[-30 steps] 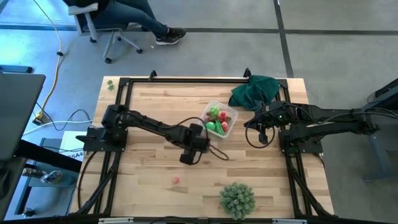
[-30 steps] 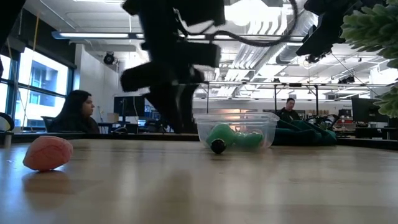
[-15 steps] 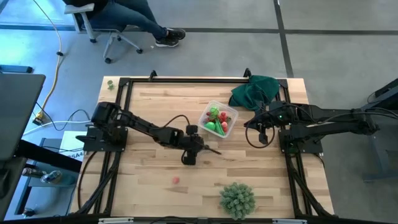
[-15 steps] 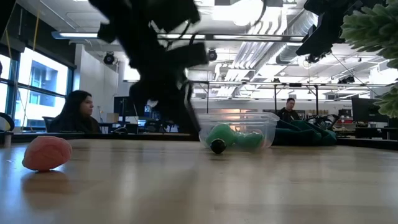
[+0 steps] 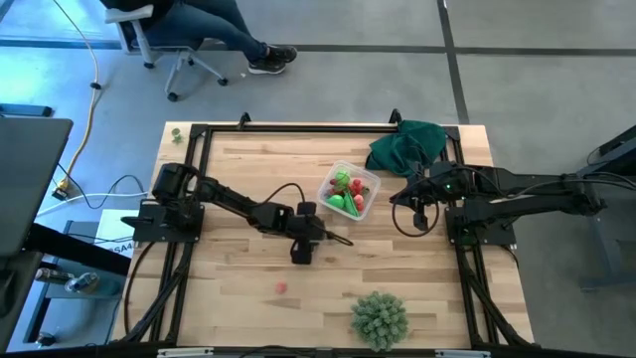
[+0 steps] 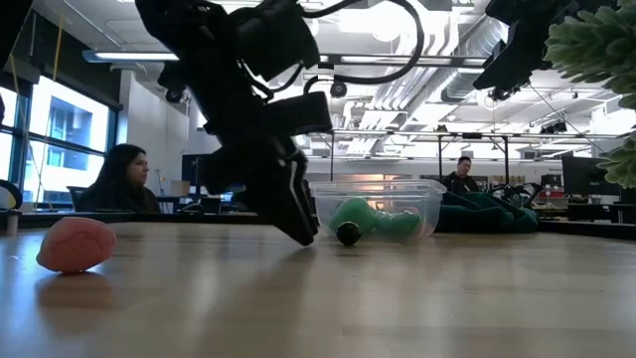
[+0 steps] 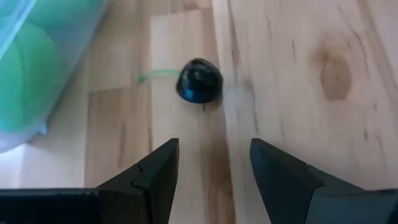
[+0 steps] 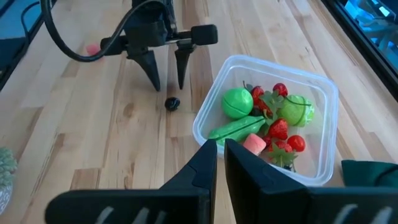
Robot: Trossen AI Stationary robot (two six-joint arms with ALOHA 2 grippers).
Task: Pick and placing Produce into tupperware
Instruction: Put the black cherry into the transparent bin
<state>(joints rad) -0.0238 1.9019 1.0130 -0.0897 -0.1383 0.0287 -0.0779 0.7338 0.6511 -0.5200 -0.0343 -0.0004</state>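
No legible text or labels, seemingly

Clear tupperware [image 8: 323, 102] sitting upright holding red and green produce [image 8: 264, 121]; dark berry [image 7: 199, 81] lying just beside it.

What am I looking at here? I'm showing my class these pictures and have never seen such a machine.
Two robot arms work at a wooden table. One camera looks down from above, one sits at table height, and one rides on each wrist. The left end effector, fingers open and holding nothing, points down at a small dark berry beside the clear tupperware, which already holds toy produce. The right end effector waits shut near it. A red piece, a potted plant and a green cloth also lie there.
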